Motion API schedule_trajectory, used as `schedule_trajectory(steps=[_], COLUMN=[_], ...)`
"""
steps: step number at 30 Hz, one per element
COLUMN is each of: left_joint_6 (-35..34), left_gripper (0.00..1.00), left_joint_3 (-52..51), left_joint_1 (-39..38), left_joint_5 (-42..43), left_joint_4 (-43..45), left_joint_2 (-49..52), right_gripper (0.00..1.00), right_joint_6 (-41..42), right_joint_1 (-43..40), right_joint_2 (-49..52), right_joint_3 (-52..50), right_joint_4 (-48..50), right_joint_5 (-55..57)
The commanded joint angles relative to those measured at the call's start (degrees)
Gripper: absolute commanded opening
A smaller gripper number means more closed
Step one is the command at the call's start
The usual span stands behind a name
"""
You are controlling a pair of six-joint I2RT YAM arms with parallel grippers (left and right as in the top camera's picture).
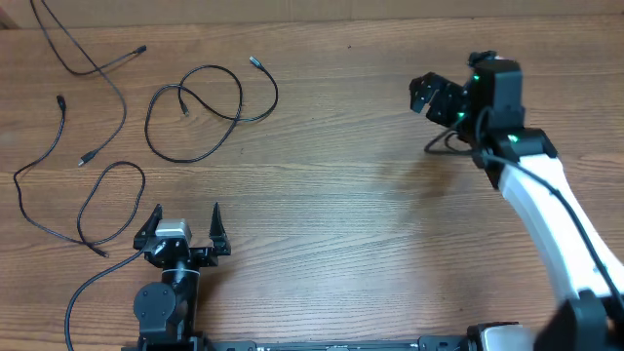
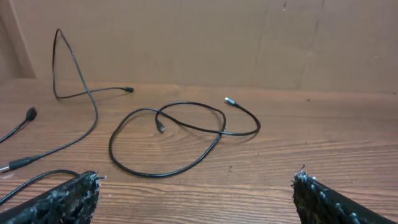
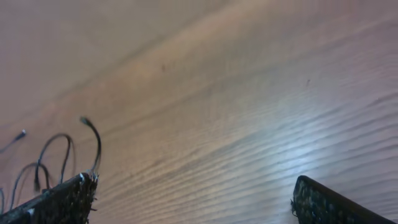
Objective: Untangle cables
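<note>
Three thin black cables lie apart at the table's far left. One is looped over itself (image 1: 195, 115), with its plugs at the top right and inside the loop. One runs in from the top-left corner (image 1: 93, 63). One snakes down the left side (image 1: 44, 185). My left gripper (image 1: 185, 222) is open and empty at the near edge, below the looped cable (image 2: 174, 134); its fingers frame bare wood (image 2: 196, 180). My right gripper (image 1: 429, 95) is open and empty, raised at the far right, away from the cables. Cable ends show faintly at the left of the right wrist view (image 3: 62, 149).
A cardboard wall (image 2: 249, 37) backs the wooden table (image 1: 341, 214). A thicker black arm wire (image 1: 444, 143) hangs by the right arm, and another curves at the bottom left (image 1: 83, 292).
</note>
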Motion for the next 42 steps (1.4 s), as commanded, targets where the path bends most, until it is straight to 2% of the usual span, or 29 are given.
schedule_trajectory(steps=[1,6,10,13,18,30,36,42], left_joint_6=[-0.5,-0.5,-0.5,-0.5,-0.5,-0.5,-0.5,-0.5], left_gripper=[0.99,1.0,1.0,1.0,0.99,1.0,1.0,1.0], left_joint_3=[-0.3,-0.3,-0.3,-0.3,-0.3,-0.3,-0.3,-0.3], left_joint_1=[0.3,0.3,0.3,0.3,0.3,0.3,0.3,0.3], left_joint_5=[-0.5,-0.5,-0.5,-0.5,-0.5,-0.5,-0.5,-0.5], left_joint_4=[-0.1,-0.1,-0.1,-0.1,-0.1,-0.1,-0.1,-0.1], left_joint_2=[-0.6,-0.6,-0.6,-0.6,-0.6,-0.6,-0.6,-0.6], right_gripper=[1.0,1.0,1.0,1.0,1.0,1.0,1.0,1.0], right_joint_6=[-3.4,-4.4,-13.2,-16.7,-17.2,-18.0,-18.4,-18.4], right_joint_1=[0.1,0.2,0.8,1.0,1.0,0.3,-6.2,-9.9], right_joint_2=[-8.9,-22.2,-34.5,-41.9,-51.9,-64.4,-73.1,-81.2], right_joint_3=[-5.2,-17.6,-28.5,-34.6,-43.5,-50.4,-55.3,-61.1], right_joint_4=[1.0,9.6,19.9,23.8,27.5,19.7,19.6,19.6], right_joint_5=[8.4,15.0,13.9,13.9,13.5,11.3,4.0,2.7])
